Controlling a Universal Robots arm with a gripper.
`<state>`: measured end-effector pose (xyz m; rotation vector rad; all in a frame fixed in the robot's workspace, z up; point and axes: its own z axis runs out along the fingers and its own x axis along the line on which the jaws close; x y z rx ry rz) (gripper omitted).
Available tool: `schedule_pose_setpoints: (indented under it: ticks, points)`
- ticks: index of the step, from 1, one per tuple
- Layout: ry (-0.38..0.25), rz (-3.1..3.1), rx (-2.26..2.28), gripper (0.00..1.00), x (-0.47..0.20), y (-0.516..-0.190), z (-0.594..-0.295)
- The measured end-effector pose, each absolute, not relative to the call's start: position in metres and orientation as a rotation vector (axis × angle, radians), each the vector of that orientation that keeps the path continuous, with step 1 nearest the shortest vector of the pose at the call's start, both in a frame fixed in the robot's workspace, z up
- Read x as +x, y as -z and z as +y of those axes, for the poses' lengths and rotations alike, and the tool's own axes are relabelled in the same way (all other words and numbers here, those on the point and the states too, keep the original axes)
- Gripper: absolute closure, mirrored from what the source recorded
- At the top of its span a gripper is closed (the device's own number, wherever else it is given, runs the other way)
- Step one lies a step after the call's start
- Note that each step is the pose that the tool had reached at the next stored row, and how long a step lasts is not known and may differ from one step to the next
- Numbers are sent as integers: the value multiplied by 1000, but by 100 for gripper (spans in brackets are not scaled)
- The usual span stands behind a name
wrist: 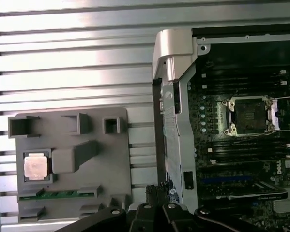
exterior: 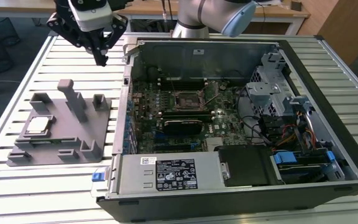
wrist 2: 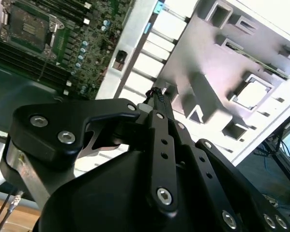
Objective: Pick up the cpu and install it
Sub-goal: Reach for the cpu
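Gripper [exterior: 100, 59] pinched together (empty), hovering betw. tray [exterior: 54, 154] and case [exterior: 127, 93] edge; cpu [exterior: 37, 125] in tray, uncovered.

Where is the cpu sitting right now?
In the exterior view the cpu lies in a square pocket of the grey fixture tray, on that view's left, outside the open computer case. The gripper hangs clear of it.

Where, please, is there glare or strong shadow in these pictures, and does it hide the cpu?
In the second wrist view, strong light bleaches the tray and turns the cpu almost white, though its outline shows. In the first wrist view, the table shines in bright bands; the cpu reads plainly. In the exterior view, light is even, shadows soft.
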<state>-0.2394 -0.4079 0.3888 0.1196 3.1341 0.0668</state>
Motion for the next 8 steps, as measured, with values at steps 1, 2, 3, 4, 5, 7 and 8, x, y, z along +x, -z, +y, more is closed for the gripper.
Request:
schedule_pose_setpoints:
  ticks: [1, 2, 3, 4, 5, 7, 8]
  points:
    - [-66, 3141, 120, 89, -240, -388, -410]
    - [-66, 3147, 120, 89, -241, -388, -411]
    - [-66, 3148, 121, 89, -243, -387, -411]
    - [-66, 3148, 121, 89, -248, -387, -412]
    - [-66, 3148, 120, 89, -252, -386, -412]
    - [-66, 3148, 121, 89, -261, -385, -412]
    - [-66, 3148, 121, 89, -266, -384, -412]
